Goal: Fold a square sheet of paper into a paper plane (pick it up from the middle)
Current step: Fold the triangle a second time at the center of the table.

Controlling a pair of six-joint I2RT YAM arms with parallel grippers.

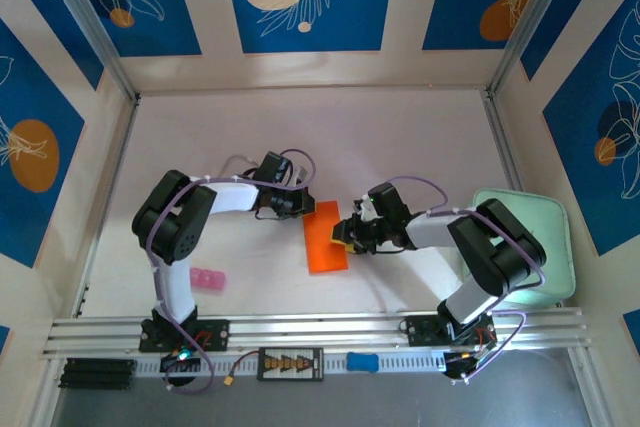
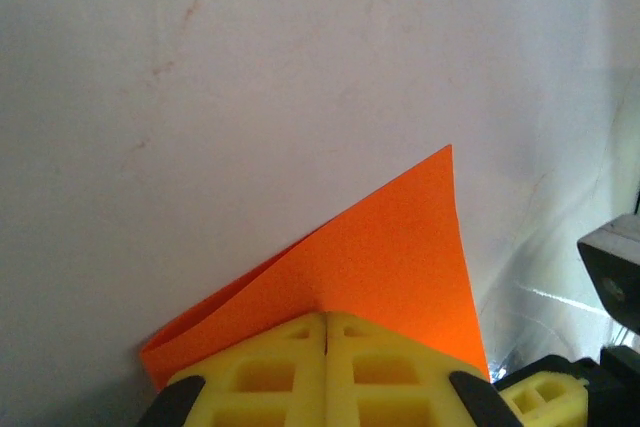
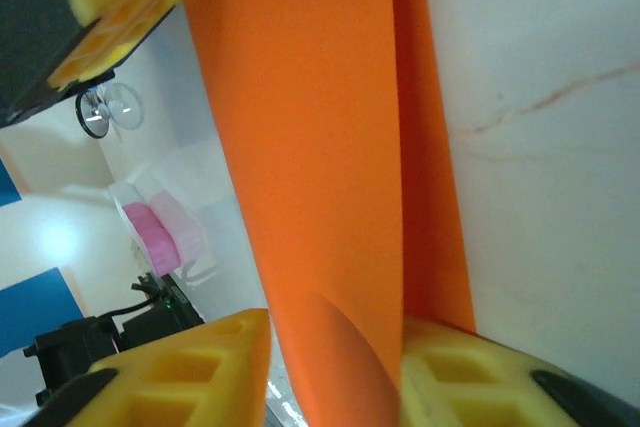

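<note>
White table [image 1: 300,137], both arms [image 1: 230,195] over orange paper [image 1: 325,242]

square sheet of paper [image 1: 326,237] mid-table between both arms, small block [image 1: 207,280] near left base (front-left), tray [image 1: 556,247] far right

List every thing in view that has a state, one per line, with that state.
orange paper: folded over on itself, lying on the table, gripped from one side.
left gripper: shut on the paper's folded edge.
right gripper: jaws either side of the paper, a gap at one finger.
pink block: lying loose on the table near the left arm's base.
green tray: flat at the table's right edge, partly under the right arm.
</note>
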